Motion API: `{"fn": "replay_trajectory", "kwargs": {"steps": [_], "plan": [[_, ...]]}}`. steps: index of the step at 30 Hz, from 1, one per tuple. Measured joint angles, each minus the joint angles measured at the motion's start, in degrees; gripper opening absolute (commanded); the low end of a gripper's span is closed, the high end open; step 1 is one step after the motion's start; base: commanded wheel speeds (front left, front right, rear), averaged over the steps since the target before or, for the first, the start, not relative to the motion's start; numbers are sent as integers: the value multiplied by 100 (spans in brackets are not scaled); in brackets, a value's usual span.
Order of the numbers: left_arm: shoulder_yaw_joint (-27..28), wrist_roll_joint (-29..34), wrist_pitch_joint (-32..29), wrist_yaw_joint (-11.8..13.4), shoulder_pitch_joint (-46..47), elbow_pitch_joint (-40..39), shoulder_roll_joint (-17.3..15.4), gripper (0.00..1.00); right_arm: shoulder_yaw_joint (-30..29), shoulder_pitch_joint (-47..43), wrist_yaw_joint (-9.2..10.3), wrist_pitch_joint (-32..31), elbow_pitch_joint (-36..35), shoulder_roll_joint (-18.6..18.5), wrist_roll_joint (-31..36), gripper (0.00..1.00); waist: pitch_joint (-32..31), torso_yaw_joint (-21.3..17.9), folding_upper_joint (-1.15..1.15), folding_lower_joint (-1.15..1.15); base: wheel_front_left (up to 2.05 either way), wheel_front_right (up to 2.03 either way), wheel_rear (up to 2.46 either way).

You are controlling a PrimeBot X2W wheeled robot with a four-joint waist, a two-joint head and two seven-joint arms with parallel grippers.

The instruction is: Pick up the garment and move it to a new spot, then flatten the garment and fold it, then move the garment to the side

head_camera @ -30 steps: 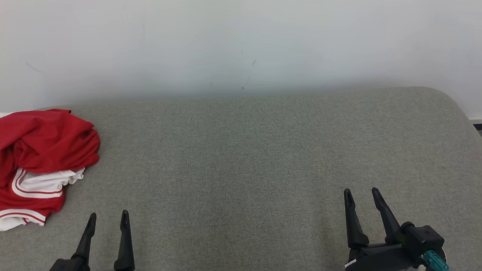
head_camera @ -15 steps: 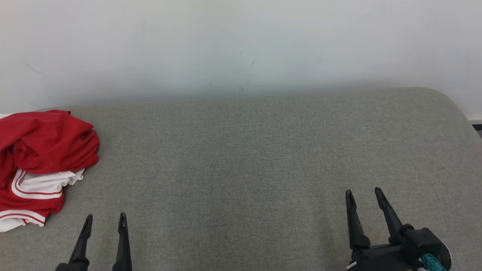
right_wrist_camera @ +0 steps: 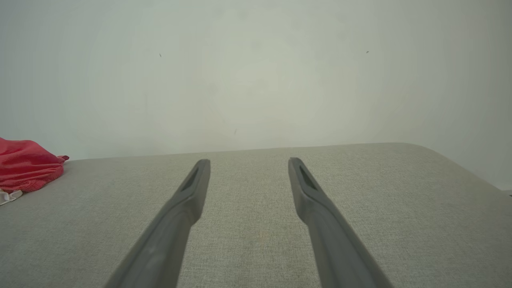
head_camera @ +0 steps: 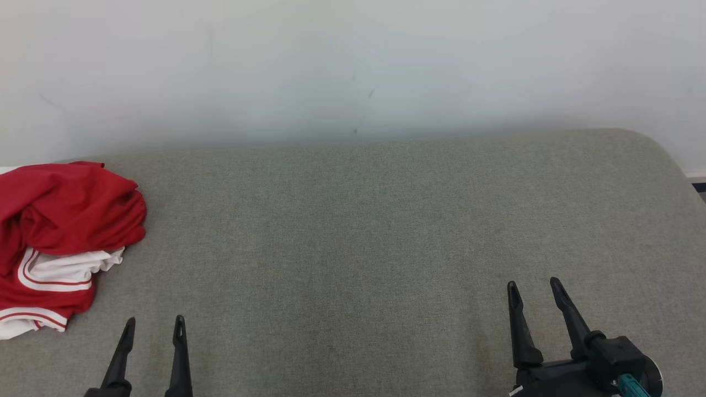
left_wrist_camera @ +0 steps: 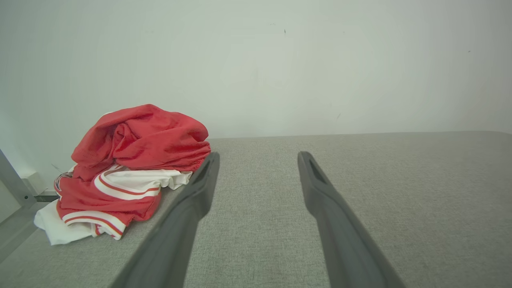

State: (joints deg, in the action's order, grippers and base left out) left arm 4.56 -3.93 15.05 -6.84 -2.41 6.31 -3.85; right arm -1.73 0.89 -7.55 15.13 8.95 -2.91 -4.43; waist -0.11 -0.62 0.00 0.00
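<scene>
Far left: the garment is found in a crumpled heap on the grey surface, at its left end and close to the wall. Red cloth is bunched on top. A white panel and red-and-white striped trim are exposed on the near side. In the head view the heap is cut off by the left border. In the left wrist view a pale metal bar is noted just left of the heap.

Lower left: the left gripper is seen high over the surface, right of the garment and nearer the robot, apart from it. Its jaws are spread wide and nothing is held between them. Its fingers are pointed toward the wall. In the left wrist view one fingertip is lined up with the heap's right edge, but no contact is indicated in the head view.

Centre: plain grey fabric is observed, flat and unwrinkled.

Lower right: the right gripper is seen over the surface, well apart from the garment. Its jaws are likewise parted and nothing is gripped. Its fingers are tilted slightly to the left.

Far right: the surface is ended in a rounded corner.
</scene>
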Motion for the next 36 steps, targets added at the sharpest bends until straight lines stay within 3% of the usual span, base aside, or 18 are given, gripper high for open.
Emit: {"fn": "replay_trajectory", "kwargs": {"steps": [36], "plan": [[75,47,0,-56,11,255,26,100,-41,19,0,0,235,-1,-123,100,-13,30,0,0,0,0,0]]}}
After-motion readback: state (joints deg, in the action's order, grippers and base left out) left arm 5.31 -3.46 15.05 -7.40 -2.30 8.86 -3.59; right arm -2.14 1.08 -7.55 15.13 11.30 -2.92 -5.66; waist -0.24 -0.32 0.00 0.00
